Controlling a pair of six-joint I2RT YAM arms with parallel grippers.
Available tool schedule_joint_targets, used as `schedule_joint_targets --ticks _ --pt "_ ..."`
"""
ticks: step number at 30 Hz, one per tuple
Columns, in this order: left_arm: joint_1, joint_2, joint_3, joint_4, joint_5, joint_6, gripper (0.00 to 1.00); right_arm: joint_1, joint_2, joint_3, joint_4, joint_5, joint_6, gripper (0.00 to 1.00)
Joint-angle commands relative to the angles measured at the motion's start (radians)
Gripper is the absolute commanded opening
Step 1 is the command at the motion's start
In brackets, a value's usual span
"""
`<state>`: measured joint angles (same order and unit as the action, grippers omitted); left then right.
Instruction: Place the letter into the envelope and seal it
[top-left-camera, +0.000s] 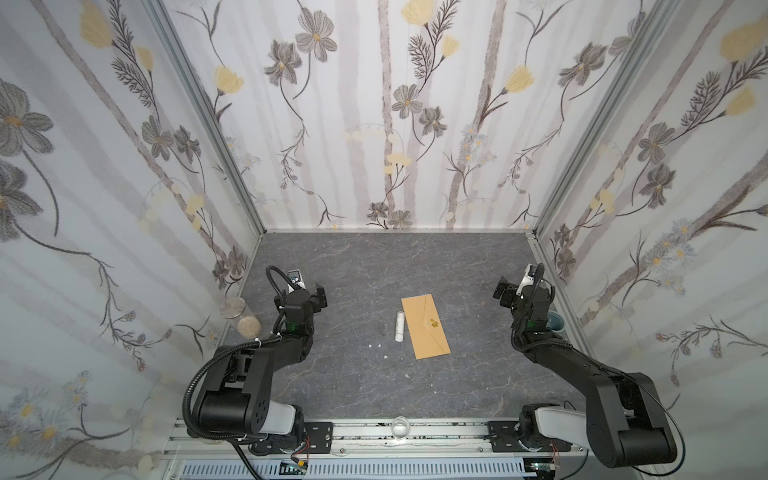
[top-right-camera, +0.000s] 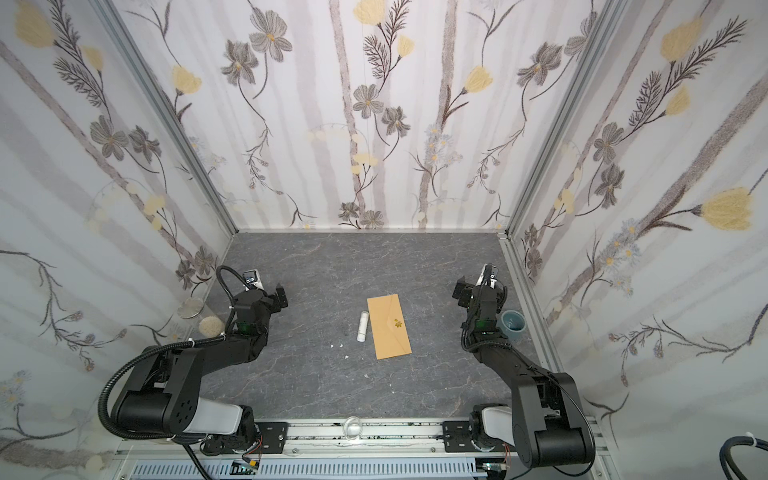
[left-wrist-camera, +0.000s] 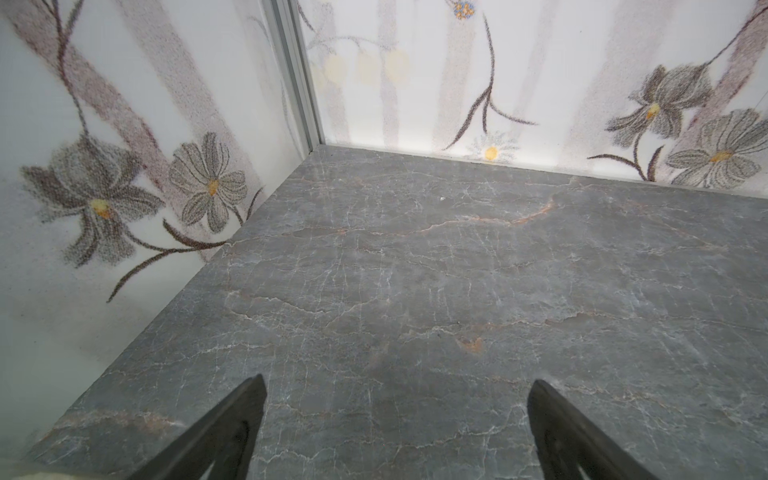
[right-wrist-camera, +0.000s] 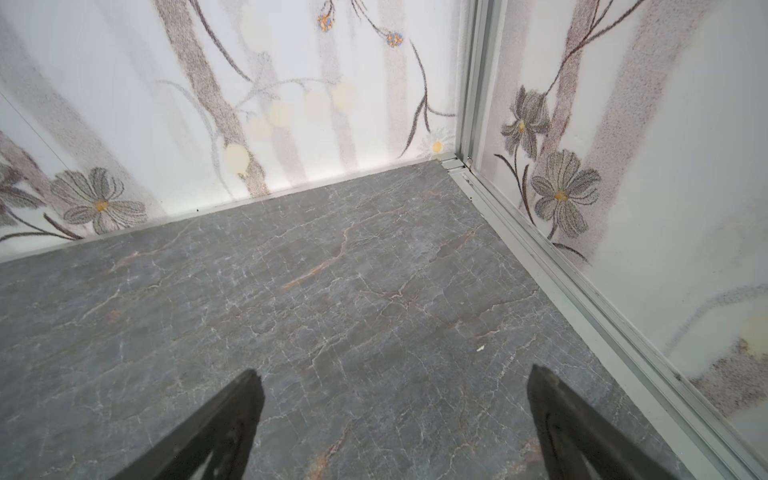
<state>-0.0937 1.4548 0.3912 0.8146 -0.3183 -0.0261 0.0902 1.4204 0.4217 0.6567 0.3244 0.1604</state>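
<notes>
The tan envelope (top-left-camera: 426, 328) (top-right-camera: 390, 328) lies flat mid-table in both top views, its pointed flap folded down under a small gold sticker (top-left-camera: 434, 322) (top-right-camera: 398, 323). The letter is out of view. My left gripper (top-left-camera: 318, 297) (top-right-camera: 280, 298) (left-wrist-camera: 397, 386) hovers well to the envelope's left. It is open, with only bare table between its fingers. My right gripper (top-left-camera: 503, 293) (top-right-camera: 463, 293) (right-wrist-camera: 395, 378) hovers well to the envelope's right, near the side wall. It is also open and holds nothing.
A white glue stick (top-left-camera: 399, 326) (top-right-camera: 363, 327) lies along the envelope's left edge. A glass jar (top-left-camera: 241, 316) (top-right-camera: 199, 316) stands by the left wall and a blue cup (top-left-camera: 555, 322) (top-right-camera: 512, 324) by the right wall. Small white scraps (top-left-camera: 374, 345) dot the grey table.
</notes>
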Motion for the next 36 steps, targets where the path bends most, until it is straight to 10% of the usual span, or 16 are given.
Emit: schedule_joint_targets --ticks 1,10,36 --pt "0.011 0.027 -0.036 0.219 0.07 -0.007 1.0 0.0 -0.001 -0.071 0.269 0.01 -0.077 1.0" --pt "0.071 0.132 -0.15 0.537 0.242 -0.032 1.0 -0.04 0.099 -0.288 0.807 -0.159 -0.131 1.0" --pt "0.08 0.13 -0.157 0.537 0.253 -0.038 1.0 -0.07 0.087 -0.224 0.657 -0.188 -0.107 1.0"
